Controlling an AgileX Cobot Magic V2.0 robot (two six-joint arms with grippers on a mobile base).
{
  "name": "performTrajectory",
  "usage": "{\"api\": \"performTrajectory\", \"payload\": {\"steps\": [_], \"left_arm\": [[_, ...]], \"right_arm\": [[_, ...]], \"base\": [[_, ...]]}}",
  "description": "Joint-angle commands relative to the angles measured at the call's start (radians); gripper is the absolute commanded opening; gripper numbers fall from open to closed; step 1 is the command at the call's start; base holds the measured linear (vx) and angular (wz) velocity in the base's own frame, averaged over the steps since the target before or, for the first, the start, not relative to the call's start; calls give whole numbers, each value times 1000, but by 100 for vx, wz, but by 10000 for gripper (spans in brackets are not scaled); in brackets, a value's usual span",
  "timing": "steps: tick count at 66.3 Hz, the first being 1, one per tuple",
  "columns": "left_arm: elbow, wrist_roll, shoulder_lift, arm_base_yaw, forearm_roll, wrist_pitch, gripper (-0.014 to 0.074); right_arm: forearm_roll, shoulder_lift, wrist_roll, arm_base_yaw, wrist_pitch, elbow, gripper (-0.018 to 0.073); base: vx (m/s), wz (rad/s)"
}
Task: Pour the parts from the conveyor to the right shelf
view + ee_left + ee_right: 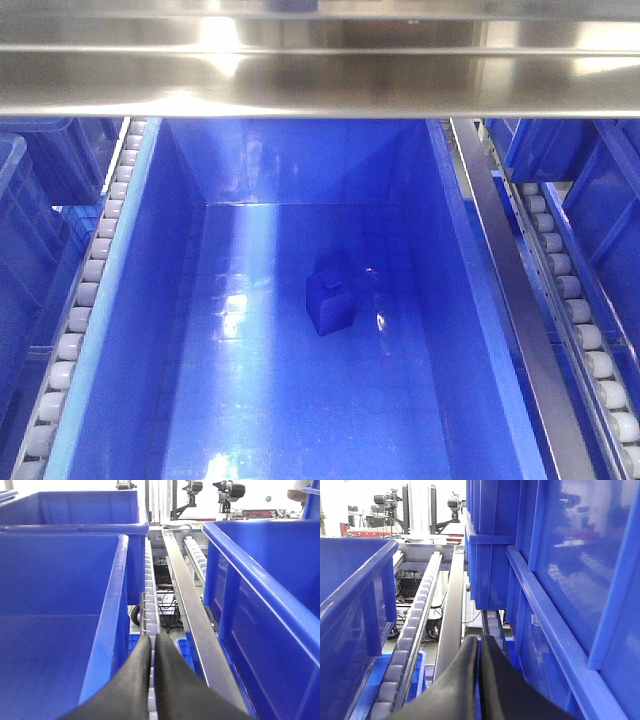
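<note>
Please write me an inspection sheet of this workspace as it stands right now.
Surface: steel shelf with white roller rails; roller conveyor in view.
Job's things: one blue part lies on the floor of the centre bin, apart from its walls.
Clutter: nothing seen in that bin besides the part.
Grippers: left gripper and right gripper both have jaws shut, empty, above the rails between bins.
Cables: dark cables and boxes under the shelf.
Surroundings: neighbouring blue bins; camera rigs behind.
</note>
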Motion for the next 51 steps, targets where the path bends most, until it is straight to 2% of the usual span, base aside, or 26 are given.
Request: {"api": "performTrajectory", "payload": {"steps": [1,51], "left_arm": [[-20,-7,-12,-5,-6,-72,-6],[-20,-7,-12,-5,-6,-72,-6]], "right_arm": [[-1,-12,-10,2,-80,8,-9],[-1,-12,-10,2,-75,8,-9]], "base": [[0,0],[0,0]]}}
